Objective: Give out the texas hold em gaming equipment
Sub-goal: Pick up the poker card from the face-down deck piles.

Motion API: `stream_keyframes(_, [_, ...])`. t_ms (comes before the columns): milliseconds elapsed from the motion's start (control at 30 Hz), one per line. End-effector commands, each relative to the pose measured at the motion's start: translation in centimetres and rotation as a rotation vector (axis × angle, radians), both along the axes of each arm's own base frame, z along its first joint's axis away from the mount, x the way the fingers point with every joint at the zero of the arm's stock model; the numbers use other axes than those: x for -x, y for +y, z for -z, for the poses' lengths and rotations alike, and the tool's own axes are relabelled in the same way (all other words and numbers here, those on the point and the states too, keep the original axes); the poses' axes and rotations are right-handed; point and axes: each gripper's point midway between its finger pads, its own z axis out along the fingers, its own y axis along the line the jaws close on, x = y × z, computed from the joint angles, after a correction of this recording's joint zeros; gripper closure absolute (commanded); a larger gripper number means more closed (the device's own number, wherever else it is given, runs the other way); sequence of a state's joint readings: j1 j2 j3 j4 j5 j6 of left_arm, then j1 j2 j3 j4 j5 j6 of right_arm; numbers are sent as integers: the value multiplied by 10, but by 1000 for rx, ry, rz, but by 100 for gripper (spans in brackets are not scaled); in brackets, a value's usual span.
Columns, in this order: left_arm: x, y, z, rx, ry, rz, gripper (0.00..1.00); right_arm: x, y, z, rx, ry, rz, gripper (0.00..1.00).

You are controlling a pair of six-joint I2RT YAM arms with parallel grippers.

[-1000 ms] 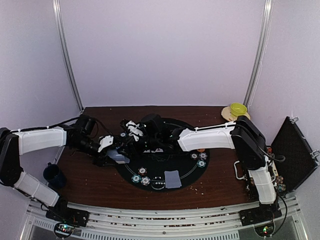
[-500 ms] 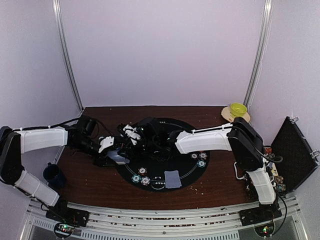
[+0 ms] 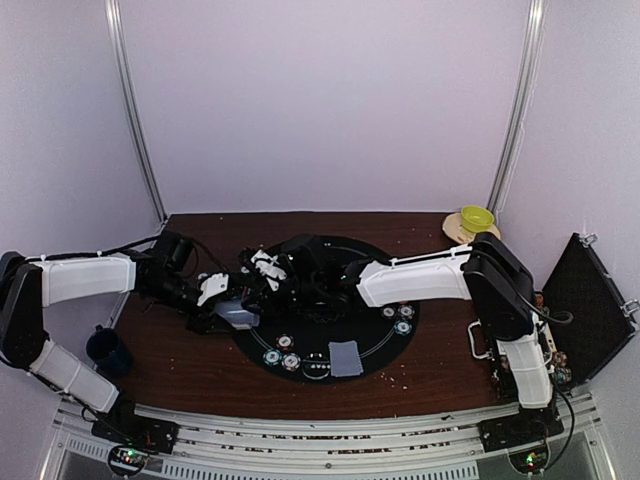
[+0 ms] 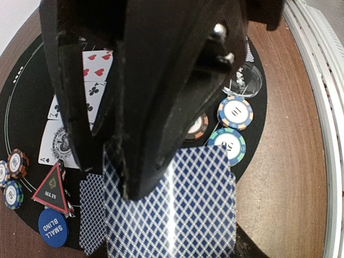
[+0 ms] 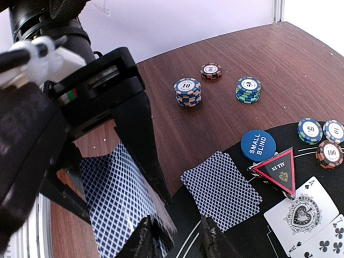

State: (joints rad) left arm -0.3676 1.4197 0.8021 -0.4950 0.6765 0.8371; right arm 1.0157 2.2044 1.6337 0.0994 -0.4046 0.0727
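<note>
Yellow-green bowl (image 3: 477, 217), far right corner of brown wooden table (image 3: 200, 370). Dark blue mug (image 3: 106, 350), left edge. Flat black case (image 3: 590, 300), right side.

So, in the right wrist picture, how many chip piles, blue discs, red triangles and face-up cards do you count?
Chip piles: 6
Blue disc: 1
Red triangle: 1
Face-up cards: 2, one cut by the picture's edge
Total: 10
</note>
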Motion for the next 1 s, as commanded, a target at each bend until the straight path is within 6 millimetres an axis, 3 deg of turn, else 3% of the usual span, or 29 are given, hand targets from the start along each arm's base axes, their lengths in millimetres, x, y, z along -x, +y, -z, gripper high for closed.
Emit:
stream_keyframes(0, [3, -6, -5, 36, 3, 35, 47, -7, -15, -23, -18, -36, 10, 74])
stream_keyframes(200, [3, -7, -4, 35, 5, 35, 47, -2, -15, -25, -19, -34, -18, 84])
stream_keyframes(300, [3, -7, -4, 36, 5, 35, 47, 0, -12, -24, -20, -25, -38, 72])
stream_keyframes(400, [3, -7, -5, 36, 3, 34, 47, -2, -9, -21, -11, -19, -42, 67])
stream_keyframes(967, [3, -6, -4, 34, 7, 31, 47, 0, -2, -6, 18, 11, -73, 70])
